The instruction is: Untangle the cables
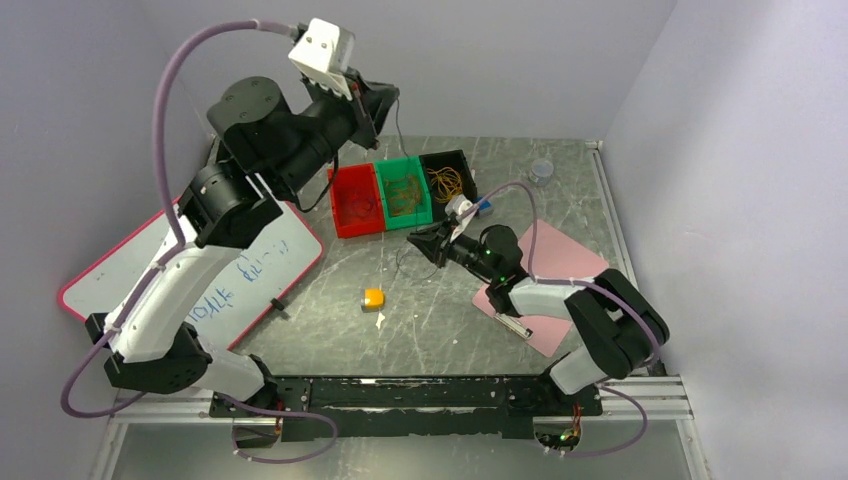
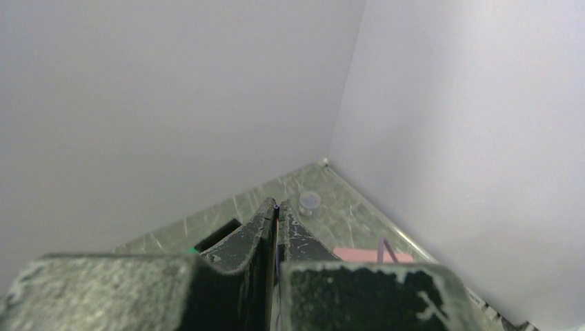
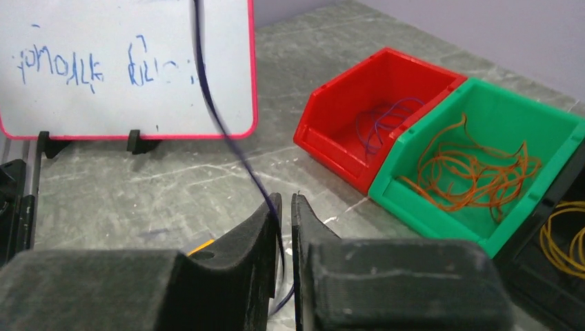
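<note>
A thin dark purple cable (image 3: 224, 131) hangs in a loose curve between my two grippers. My left gripper (image 1: 385, 95) is raised high above the bins and is shut on the cable's upper end (image 2: 276, 206). My right gripper (image 1: 418, 238) is low over the table in front of the bins; its jaws (image 3: 285, 200) are slightly open around the cable's lower part. Sorted cables lie in three bins: purple ones (image 3: 383, 121) in the red bin (image 1: 358, 225), orange ones (image 3: 469, 172) in the green bin (image 1: 410, 218), yellow ones (image 3: 562, 241) in the black bin (image 1: 465, 160).
A whiteboard (image 1: 200, 270) with a pink rim lies at the left. A pink sheet (image 1: 560, 262) lies under the right arm. A small orange block (image 1: 373, 297) sits mid-table. A clear cup (image 1: 541, 169) stands at the back right.
</note>
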`<state>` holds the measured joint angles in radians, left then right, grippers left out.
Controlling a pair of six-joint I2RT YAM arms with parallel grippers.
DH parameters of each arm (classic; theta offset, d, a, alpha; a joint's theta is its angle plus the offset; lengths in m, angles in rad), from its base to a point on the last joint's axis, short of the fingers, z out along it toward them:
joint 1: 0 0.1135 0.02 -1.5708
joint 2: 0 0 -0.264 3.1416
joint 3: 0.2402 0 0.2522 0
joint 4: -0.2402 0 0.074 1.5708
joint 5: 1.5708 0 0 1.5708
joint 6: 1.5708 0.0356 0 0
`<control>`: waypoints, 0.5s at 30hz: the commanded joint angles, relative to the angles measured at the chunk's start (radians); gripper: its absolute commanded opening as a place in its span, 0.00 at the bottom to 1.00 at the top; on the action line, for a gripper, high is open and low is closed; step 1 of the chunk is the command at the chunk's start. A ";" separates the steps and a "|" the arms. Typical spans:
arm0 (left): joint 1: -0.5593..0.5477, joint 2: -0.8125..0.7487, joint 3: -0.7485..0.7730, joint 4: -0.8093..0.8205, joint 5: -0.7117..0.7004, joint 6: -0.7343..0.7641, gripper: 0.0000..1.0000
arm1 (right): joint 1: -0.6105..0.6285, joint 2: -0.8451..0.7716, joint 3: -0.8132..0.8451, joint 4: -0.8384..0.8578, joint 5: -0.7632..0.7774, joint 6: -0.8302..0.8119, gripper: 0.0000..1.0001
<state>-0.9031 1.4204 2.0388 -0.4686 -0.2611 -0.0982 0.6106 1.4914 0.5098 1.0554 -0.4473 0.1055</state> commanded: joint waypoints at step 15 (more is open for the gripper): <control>0.015 0.072 0.272 0.188 -0.055 0.248 0.07 | 0.004 0.205 -0.128 0.265 0.043 0.180 0.15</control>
<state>-0.8970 1.4879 2.2673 -0.3969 -0.2882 0.0696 0.6109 1.6596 0.4057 1.2179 -0.4217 0.2401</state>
